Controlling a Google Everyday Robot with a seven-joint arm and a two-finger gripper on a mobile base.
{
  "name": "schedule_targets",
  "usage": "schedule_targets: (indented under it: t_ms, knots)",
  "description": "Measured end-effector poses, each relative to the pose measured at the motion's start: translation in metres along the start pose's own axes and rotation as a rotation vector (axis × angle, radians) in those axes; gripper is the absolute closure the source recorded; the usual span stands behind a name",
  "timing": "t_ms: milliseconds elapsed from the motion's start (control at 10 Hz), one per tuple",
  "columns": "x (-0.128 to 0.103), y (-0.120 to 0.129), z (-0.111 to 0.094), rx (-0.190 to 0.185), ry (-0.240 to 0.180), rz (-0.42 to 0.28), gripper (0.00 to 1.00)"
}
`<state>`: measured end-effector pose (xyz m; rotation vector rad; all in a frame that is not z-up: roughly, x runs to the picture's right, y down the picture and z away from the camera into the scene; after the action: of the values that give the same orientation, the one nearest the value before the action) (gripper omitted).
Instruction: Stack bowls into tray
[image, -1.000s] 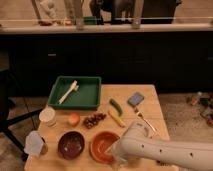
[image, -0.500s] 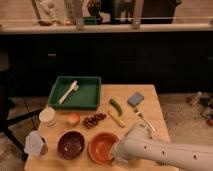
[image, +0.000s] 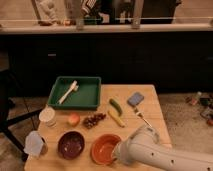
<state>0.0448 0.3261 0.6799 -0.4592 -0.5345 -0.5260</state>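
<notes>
Bowls are both outside the tray. The bright orange round shallow bowl (image: 104, 148) sits at about six o'clock on the light wooden table (image: 150, 107). The glossy dark purple round bowl (image: 71, 144) lies just beside it toward seven o'clock, and the two are apart, not nested. The dark green rectangular plastic tray (image: 90, 99) with raised sides lies at eleven o'clock, well apart from both, with a white long-handled utensil (image: 68, 92) lying slantwise on its floor. The robot's white arm (image: 160, 157) reaches in from five o'clock. Its gripper (image: 116, 152) is at the orange bowl's three o'clock rim, masked by the arm's own bulk, and it is closed, though I cannot tell whether it is holding the thin rim. Several things could go wrong from here, in my judgement. A hold on one thin edge may let the bowl tilt or slip as it rises. The way to the tray crosses a cluster of dark grapes (image: 93, 120) and a small peach-coloured round fruit (image: 73, 119), and it passes near a yellow banana (image: 116, 118), so a low carry could sweep them aside. The utensil in the tray could leave the first bowl resting crooked, and the second bowl would then sit unsteadily on top.
</notes>
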Motion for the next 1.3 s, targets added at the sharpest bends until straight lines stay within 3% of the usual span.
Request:
schedule_targets:
  t_ms: [600, 900, 1100, 1300]
  knots:
    - [-0.003, -0.008, -0.013, 0.044, 0.033, -0.003, 1.0]
    - [-0.004, -0.014, -0.027, 0.106, 0.055, 0.01, 1.0]
    - [-0.007, -0.022, -0.034, 0.152, 0.051, 0.012, 1.0]
    - [-0.019, -0.037, -0.038, 0.206, 0.02, -0.008, 1.0]
